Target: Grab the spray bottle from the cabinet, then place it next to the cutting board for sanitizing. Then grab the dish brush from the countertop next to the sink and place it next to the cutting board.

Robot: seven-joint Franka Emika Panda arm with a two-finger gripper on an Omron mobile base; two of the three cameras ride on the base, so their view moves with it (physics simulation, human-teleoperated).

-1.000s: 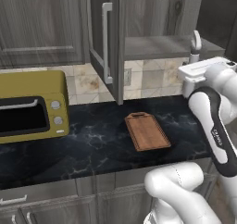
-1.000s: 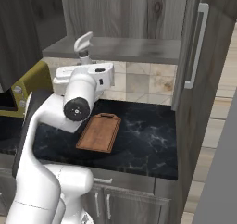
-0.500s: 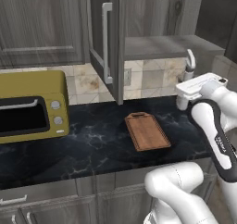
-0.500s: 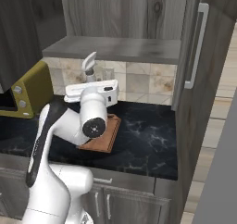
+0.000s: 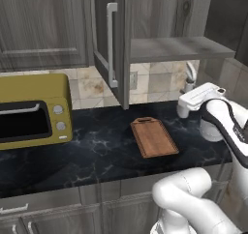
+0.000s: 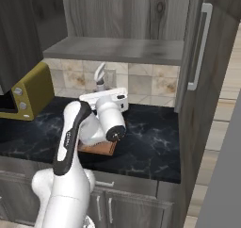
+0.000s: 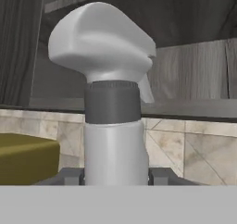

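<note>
Gripper (image 7: 115, 174) is clamped on the spray bottle (image 7: 113, 93), one finger pressed against each side of the bottle's lower body in the hand view, so it's pinching at roughly mid spread rather than fully pressed together. Honestly the fingers (image 7: 69, 176) barely show, just dark stubs either side of the white body at the bottom of that view.

From the left base view, the spray head and neck of the bottle (image 5: 190, 77) poke up above the white hand, and the lower body shows below it. From the right base view, the trigger head (image 6: 100, 76) sticks up above the hand and the body is blocked. The bottle sits upright, held above the countertop (image 5: 97, 146), on the far right side of the cutting board (image 5: 154, 137). I can't tell whether its base touches the stone.

In the right base view the cutting board (image 6: 96, 148) is mostly covered by the arm, just a brown sliver shows below the wrist.

The cabinet (image 5: 169, 48) shelf is up and behind the hand, its open door (image 5: 112, 44) hanging over the counter left of the board. A yellow oven (image 5: 34, 109) takes up the left end. Bare black counter lies between oven and board, and to the right of the arm in the right base view.
</note>
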